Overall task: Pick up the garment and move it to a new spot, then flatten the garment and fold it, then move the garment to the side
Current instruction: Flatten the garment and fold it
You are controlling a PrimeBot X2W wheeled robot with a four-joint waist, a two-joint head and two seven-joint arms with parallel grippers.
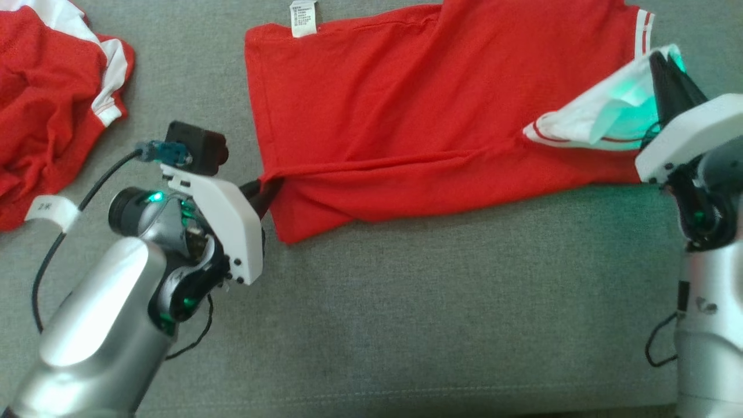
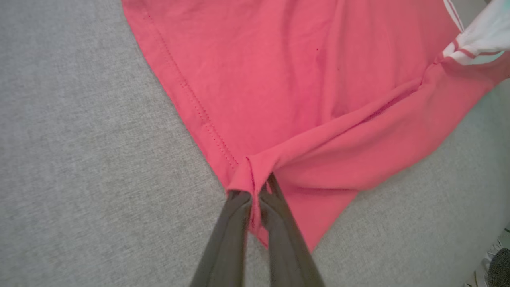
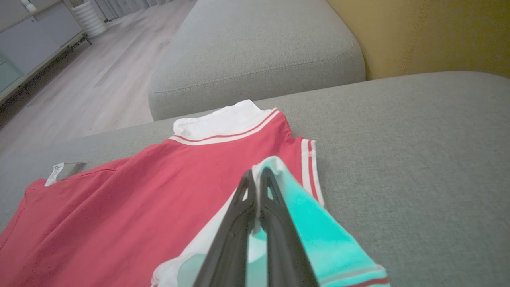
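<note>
The red garment (image 1: 406,104) lies spread across the grey sofa seat (image 1: 435,302), its lower edge folded up in a long crease. My left gripper (image 1: 270,186) is shut on the hem corner at the garment's left end; the left wrist view shows red cloth (image 2: 318,79) bunched between the two fingertips of the left gripper (image 2: 255,191). At the right end, my right gripper (image 1: 662,58) is shut on the white, red-striped trim and holds it lifted off the seat. In the right wrist view, the right gripper (image 3: 257,173) pinches pale cloth above the garment (image 3: 119,207).
A second red and white garment (image 1: 52,98) lies crumpled at the far left. A white care label (image 1: 303,17) sticks out at the garment's top edge. Another grey cushion (image 3: 255,52), a yellow backrest (image 3: 438,32) and wooden floor (image 3: 99,79) lie beyond.
</note>
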